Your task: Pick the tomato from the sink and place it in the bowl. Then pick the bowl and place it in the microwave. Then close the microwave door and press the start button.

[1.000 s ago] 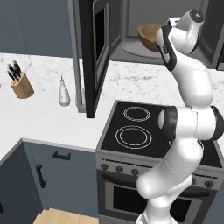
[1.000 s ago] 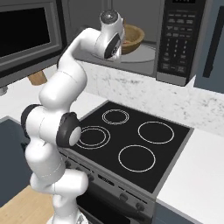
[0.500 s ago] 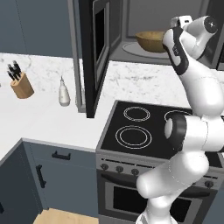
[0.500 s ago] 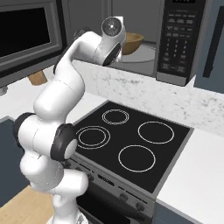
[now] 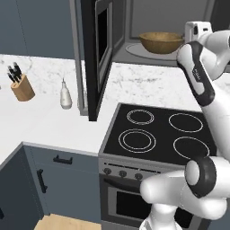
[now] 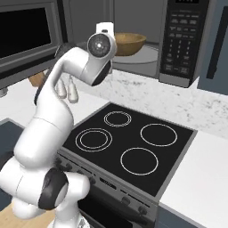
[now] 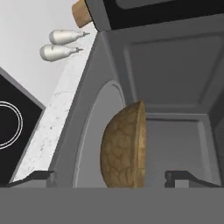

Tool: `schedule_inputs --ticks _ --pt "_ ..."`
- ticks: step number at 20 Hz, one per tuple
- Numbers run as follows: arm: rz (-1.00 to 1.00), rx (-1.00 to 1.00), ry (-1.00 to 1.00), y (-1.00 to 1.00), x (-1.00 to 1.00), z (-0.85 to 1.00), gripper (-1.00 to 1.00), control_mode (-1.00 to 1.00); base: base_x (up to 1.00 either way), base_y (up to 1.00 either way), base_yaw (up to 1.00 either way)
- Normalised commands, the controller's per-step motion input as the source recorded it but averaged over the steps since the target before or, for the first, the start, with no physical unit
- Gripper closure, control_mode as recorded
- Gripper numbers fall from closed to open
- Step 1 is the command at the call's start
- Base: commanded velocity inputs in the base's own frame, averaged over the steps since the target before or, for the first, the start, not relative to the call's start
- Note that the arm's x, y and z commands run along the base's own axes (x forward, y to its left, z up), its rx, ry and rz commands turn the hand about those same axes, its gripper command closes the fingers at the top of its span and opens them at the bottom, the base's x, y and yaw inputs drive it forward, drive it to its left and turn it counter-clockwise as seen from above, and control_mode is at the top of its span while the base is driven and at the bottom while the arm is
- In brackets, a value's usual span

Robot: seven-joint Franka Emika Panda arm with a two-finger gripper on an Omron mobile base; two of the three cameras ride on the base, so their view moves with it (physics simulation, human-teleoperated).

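The bowl [image 5: 161, 42] rests on the round turntable [image 7: 94, 140] inside the microwave [image 6: 133, 40], centred so that the door can swing past it. One bowl is present; the tomato cannot be made out from these angles, presumably because it lies below the bowl's rim. The fingers [image 7: 111, 177] stand wide apart, one tip on each side of the bowl and neither touching it, so the bowl is released and carries its own weight. The microwave door [image 5: 96, 49] stands fully open, edge-on above the worktop [image 5: 49, 121], and is not yet closed. The stove [image 6: 129, 149] below has four ring burners. Two pale bottles [image 7: 59, 43] and one knife block [image 5: 21, 85] stand on the worktop, well apart from the microwave.
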Motion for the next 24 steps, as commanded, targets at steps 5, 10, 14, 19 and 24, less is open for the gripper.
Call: schedule_inputs --ticks 5,10,14,19,24 --pt "0.00 0.04 -0.05 0.39 -1.00 0.03 -1.00 -1.00 0.00 0.00 0.00" --pt "0.00 -0.01 -0.09 0.33 -1.00 0.21 -1.00 -1.00 0.00 0.00 0.00" --pt "0.03 -0.02 -0.03 0.29 -1.00 0.27 -1.00 -1.00 0.00 0.00 0.00" --pt "0.02 0.00 0.00 0.34 -1.00 0.14 -1.00 -1.00 0.00 0.00 0.00" --pt "0.00 0.00 0.00 0.38 -1.00 0.33 -1.00 -1.00 0.00 0.00 0.00"
